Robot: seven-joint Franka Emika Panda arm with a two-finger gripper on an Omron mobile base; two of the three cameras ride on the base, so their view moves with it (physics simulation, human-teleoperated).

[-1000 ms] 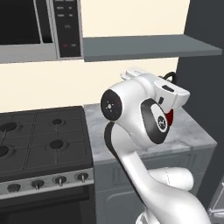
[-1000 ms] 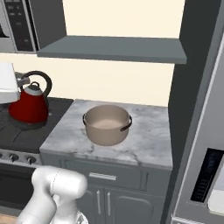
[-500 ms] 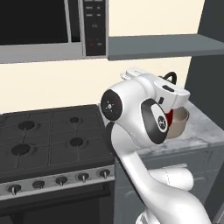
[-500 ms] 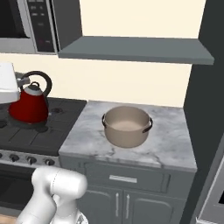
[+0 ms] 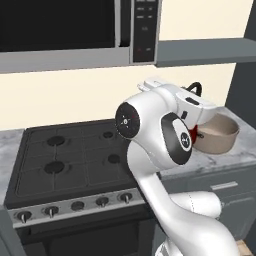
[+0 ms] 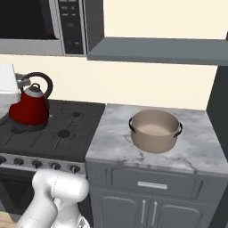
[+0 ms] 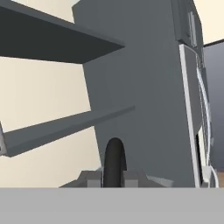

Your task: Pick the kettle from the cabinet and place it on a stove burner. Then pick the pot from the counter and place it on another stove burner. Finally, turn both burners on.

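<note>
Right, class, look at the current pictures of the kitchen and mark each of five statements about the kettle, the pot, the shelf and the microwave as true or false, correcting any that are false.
1. The kettle stands over the black cooktop. True.
2. The pot sits on a stove burner. False: it rests on the marble counter, beside the cooktop.
3. The pot is larger than the kettle. True.
4. The kettle is on the cabinet shelf. False: the grey shelf holds nothing that can be seen; the kettle is down at the cooktop.
5. The microwave hangs to the right of the shelf in the right base view. False: it hangs to the shelf's left, above the cooktop.
</note>
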